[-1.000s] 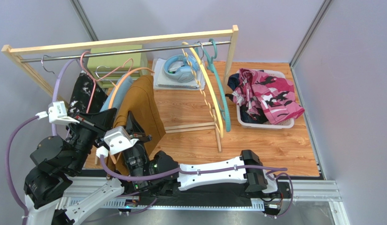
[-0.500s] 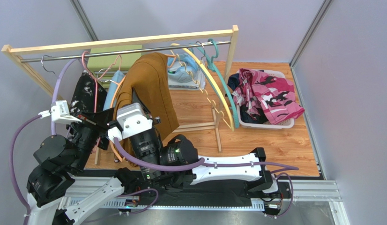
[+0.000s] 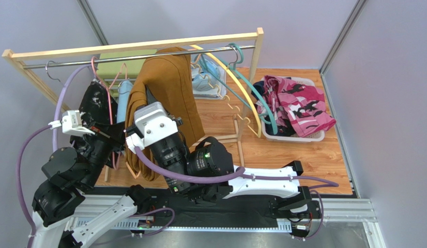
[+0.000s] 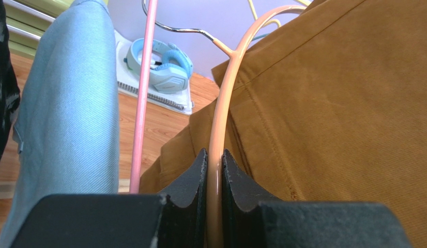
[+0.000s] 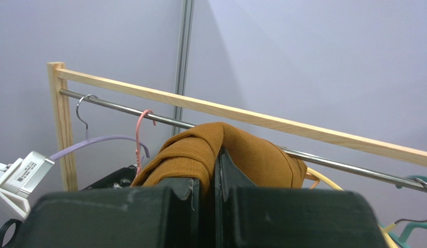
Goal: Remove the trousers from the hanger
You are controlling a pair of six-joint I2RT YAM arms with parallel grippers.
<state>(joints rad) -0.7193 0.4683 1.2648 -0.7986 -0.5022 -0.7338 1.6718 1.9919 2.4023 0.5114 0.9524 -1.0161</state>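
The mustard-brown trousers (image 3: 171, 85) hang raised beside the rail; my right gripper (image 3: 150, 103) is shut on a fold of them, also seen in the right wrist view (image 5: 236, 155), where the gripper (image 5: 208, 173) pinches the cloth. My left gripper (image 3: 117, 137) is shut on the orange hanger (image 4: 220, 119), its pads (image 4: 197, 175) clamped on the wire. The light blue trousers (image 3: 122, 95) and the black speckled trousers (image 3: 94, 106) hang on the left. The pink camouflage trousers (image 3: 298, 103) lie over the dark navy ones (image 3: 258, 90) in the white basket (image 3: 295, 138).
The wooden rack (image 3: 133, 46) with its metal rod (image 5: 122, 109) spans the back. Empty yellow (image 3: 241, 88) and teal (image 3: 257, 98) hangers hang at its right. Pink (image 4: 146, 93) and purple (image 5: 96, 140) hangers are at the left. Blue headphones (image 4: 161, 59) lie on a notebook.
My right gripper has lifted the mustard-brown trousers up and back to rail height. The yellow and teal hangers have swung to the right. The left gripper stays clamped on the orange hanger.
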